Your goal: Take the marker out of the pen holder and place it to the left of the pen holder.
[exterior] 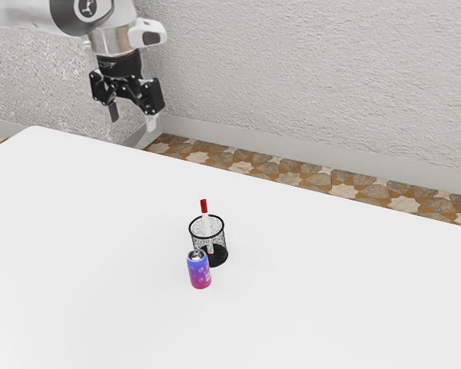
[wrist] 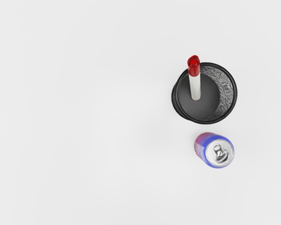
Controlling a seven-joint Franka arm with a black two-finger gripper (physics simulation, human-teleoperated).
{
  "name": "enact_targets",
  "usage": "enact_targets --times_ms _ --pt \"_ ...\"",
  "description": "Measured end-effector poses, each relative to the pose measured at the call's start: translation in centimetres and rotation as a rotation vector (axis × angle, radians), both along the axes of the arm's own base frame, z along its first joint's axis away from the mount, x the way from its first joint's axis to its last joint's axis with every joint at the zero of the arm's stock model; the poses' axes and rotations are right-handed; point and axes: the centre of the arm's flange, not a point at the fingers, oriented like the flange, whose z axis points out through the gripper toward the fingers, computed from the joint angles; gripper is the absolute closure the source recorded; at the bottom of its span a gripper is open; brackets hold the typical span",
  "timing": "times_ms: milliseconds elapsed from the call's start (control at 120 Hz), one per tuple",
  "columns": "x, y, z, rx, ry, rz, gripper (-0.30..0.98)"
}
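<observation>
Marker (exterior: 203, 207) leaning in the pen holder (wrist: 228, 93), lower than the tool (exterior: 132, 118) and well apart from it, whose empty fingers stand apart; extraction and placement to the holder's left both remain.

Passable from above & across open table (exterior: 330, 300); obstr. by can (wrist: 218, 153) just beside pen holder (wrist: 227, 93), w/ marker (wrist: 195, 84) jutting up.
</observation>
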Motion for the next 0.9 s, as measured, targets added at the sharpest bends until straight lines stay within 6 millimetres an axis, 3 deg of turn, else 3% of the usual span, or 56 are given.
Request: enact_targets --times_ms 158,208,242,317,383,458,533,642,775,900 --pt "-0.8 0.0 0.9 -0.002 -0.002 0.008 0.0" --pt "-2.6 0.0 2.0 -0.003 -0.009 0.009 0.0" --pt "-4.5 0.0 1.7 -0.004 0.004 0.009 0.0" --pt "-6.8 1.7 -2.5 -0.017 0.065 0.042 0.0" --pt "-7.7 3.8 -7.8 -0.03 0.12 0.085 0.0" --pt "-8.1 4.7 -12.0 -0.054 0.145 0.112 0.0" --pt "-7.4 5.5 -15.5 -0.084 0.167 0.146 0.0" --pt "-6.9 6.0 -17.8 -0.108 0.16 0.172 0.0" --pt "-1.0 6.3 -19.2 -0.12 0.131 0.191 0.0" --pt "3.1 4.5 -18.2 -0.151 0.096 0.172 0.0"
